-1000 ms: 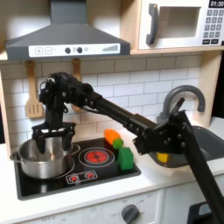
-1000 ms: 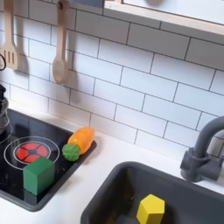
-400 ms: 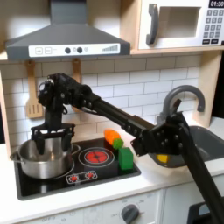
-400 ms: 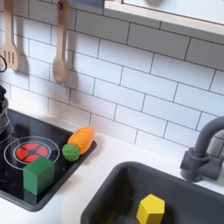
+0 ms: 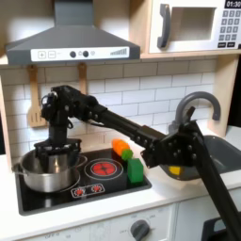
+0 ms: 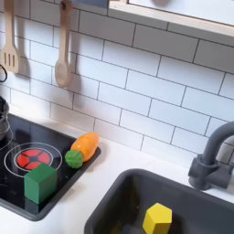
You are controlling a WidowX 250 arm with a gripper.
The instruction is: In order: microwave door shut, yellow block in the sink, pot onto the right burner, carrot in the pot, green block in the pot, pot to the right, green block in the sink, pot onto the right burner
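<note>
Steel pot (image 5: 47,171) sits on the first exterior view's left burner, claw (image 5: 54,154) down inside it, grip unclear. Carrot (image 6: 81,148) lies slantwise beside the red burner (image 6: 30,159), green top nearest the green block (image 6: 40,183).

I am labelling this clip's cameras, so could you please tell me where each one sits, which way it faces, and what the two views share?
First exterior view: in front of the toy kitchen, facing the tiled back wall; it takes in the microwave door, the pot and most of the arm, with the gripper lowered into the pot.
Second exterior view: close, above the counter, looking down across the sink with the yellow block inside; a dark edge at the second exterior view's left may be the arm.
Shared: the carrot, the green block and the red burner.
</note>
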